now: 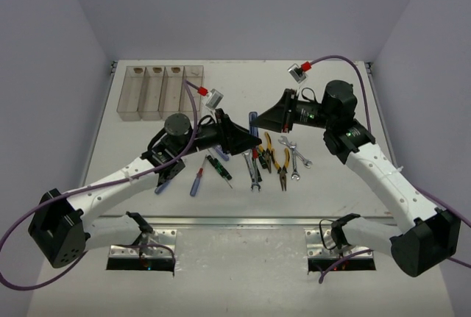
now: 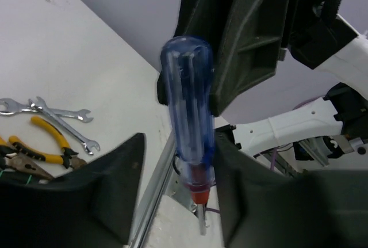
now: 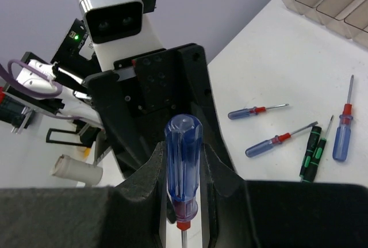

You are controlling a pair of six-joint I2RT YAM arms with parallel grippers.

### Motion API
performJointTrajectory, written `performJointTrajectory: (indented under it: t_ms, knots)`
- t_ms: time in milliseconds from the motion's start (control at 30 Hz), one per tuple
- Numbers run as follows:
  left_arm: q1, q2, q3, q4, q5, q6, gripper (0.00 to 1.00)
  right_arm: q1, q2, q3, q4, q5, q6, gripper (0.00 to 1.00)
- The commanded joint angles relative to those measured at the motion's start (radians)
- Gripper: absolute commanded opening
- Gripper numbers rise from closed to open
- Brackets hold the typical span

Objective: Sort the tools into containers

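Containers (image 1: 151,90) sit far left; left gripper (image 2: 179,164) brackets the blue-handled screwdriver (image 2: 188,98) mid-air, center of scene, w/ a gap on one side, so it looks open; right gripper (image 3: 184,170) pinches the handle high up, closed on it; other tools (image 1: 282,159) lie on the table (image 1: 346,177) beneath; step looks like a right-to-left handover; next: left clamps firmly, right lets go only after, then carry to a bin.

The containers (image 1: 162,90) sit at the table's (image 1: 331,96) far left; the tools (image 1: 282,162) lie mid-table, nearer and rightward.
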Motion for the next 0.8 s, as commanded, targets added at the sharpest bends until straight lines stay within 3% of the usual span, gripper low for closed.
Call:
performJointTrajectory:
  t_ms: [0, 33, 100, 167, 233, 267, 300, 367, 467, 600, 733, 767]
  knots:
    - [-0.048, 0.034, 0.073, 0.026, -0.055, 0.028, 0.27, 0.002, -0.031, -0.008, 0.114, -0.038, 0.051, 0.0]
    - [-0.051, 0.037, 0.078, 0.019, -0.061, 0.027, 0.15, 0.001, -0.033, -0.006, 0.111, -0.032, 0.049, 0.0]
    - [-0.05, 0.035, 0.095, 0.003, -0.073, 0.028, 0.04, 0.002, -0.034, -0.003, 0.102, -0.028, 0.044, 0.0]
    - [-0.051, 0.029, 0.119, -0.044, -0.091, 0.047, 0.0, 0.001, -0.035, 0.006, 0.063, -0.018, 0.025, 0.06]
    - [-0.05, 0.022, 0.18, -0.189, -0.196, 0.088, 0.0, -0.012, -0.039, 0.037, -0.135, 0.099, -0.04, 0.69]
    - [-0.05, 0.026, 0.214, -0.272, -0.284, 0.12, 0.0, -0.032, -0.041, 0.088, -0.248, 0.19, -0.07, 0.91]
    - [-0.044, 0.036, 0.274, -0.425, -0.476, 0.14, 0.0, -0.057, -0.043, 0.136, -0.424, 0.368, -0.119, 0.99]
    - [0.039, 0.104, 0.401, -0.672, -0.75, 0.123, 0.0, -0.113, -0.087, 0.164, -0.606, 0.631, -0.186, 0.99]
    - [0.198, 0.232, 0.548, -0.799, -0.833, 0.113, 0.0, -0.193, -0.205, 0.076, -0.638, 0.917, -0.214, 0.99]
    - [0.332, 0.528, 0.875, -0.891, -1.04, 0.331, 0.0, -0.211, -0.312, -0.04, -0.64, 0.926, -0.27, 0.99]
    - [0.462, 0.864, 1.304, -0.965, -1.218, 0.601, 0.0, -0.211, -0.314, -0.096, -0.693, 0.938, -0.321, 0.99]
    - [0.494, 0.915, 1.345, -0.936, -1.242, 0.651, 0.0, -0.211, -0.32, -0.116, -0.701, 0.932, -0.332, 0.99]
